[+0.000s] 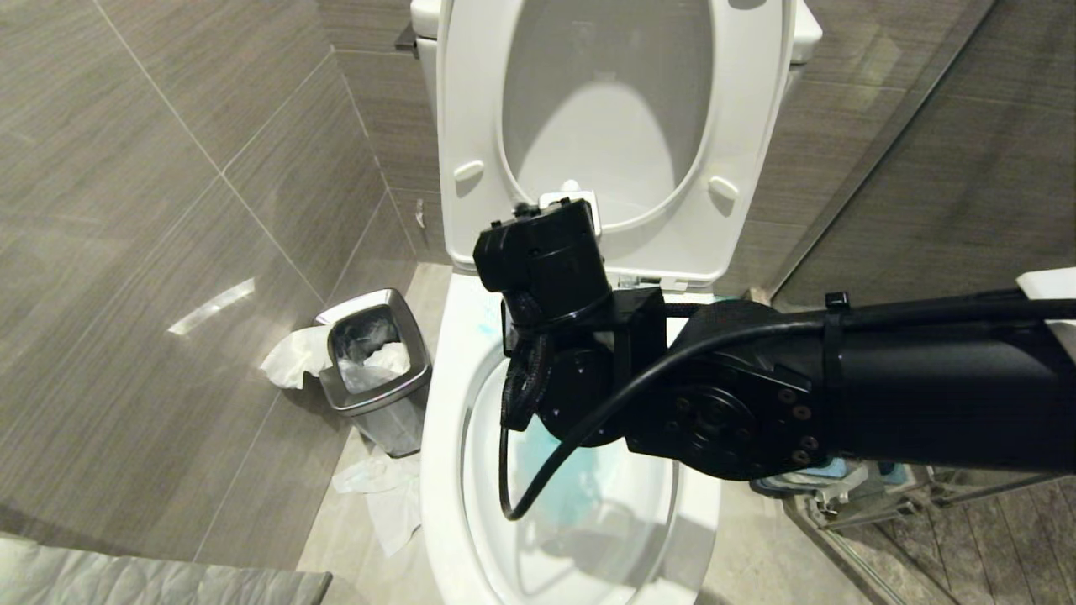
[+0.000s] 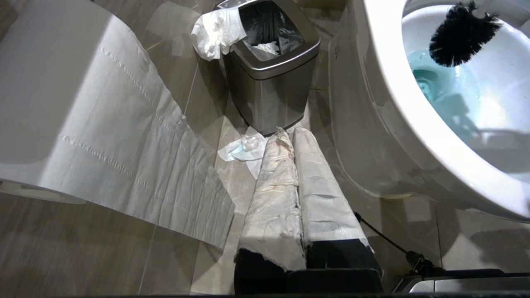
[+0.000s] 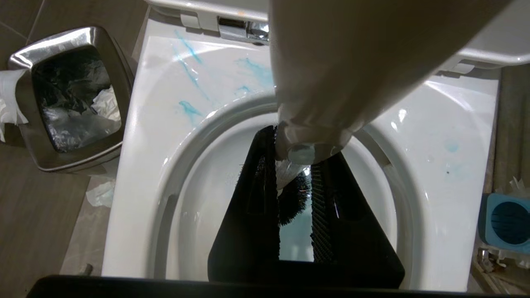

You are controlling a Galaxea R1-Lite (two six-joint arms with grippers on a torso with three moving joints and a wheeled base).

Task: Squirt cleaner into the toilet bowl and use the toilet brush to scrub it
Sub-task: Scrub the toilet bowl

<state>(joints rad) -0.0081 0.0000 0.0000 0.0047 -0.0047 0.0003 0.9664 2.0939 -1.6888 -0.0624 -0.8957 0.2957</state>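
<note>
Grey-tiled bathroom, steel waste bin left of frame. Toilet bowl centre, cleaner streaked on rim. Right gripper fingers clamped on toilet brush handle; bristles inside bowl. Handle light, stiff, likely slippery: grasp mid-shaft. Left gripper clenched, idle.

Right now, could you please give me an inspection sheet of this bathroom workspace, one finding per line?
Surface: tiled floor, paper scraps on it.
Job's things: toilet bowl open, seat up; cleaner streaked on the rim, tinted pool below; toilet brush head inside the bowl.
Clutter: steel waste bin with tissue hanging out; loose toilet paper.
Grippers: right gripper shut on the brush handle above the bowl; left gripper shut, parked near the floor, fingers paper-wrapped.
Cables: black cable looping over the bowl.
Surroundings: blue brush holder beside the toilet.
</note>
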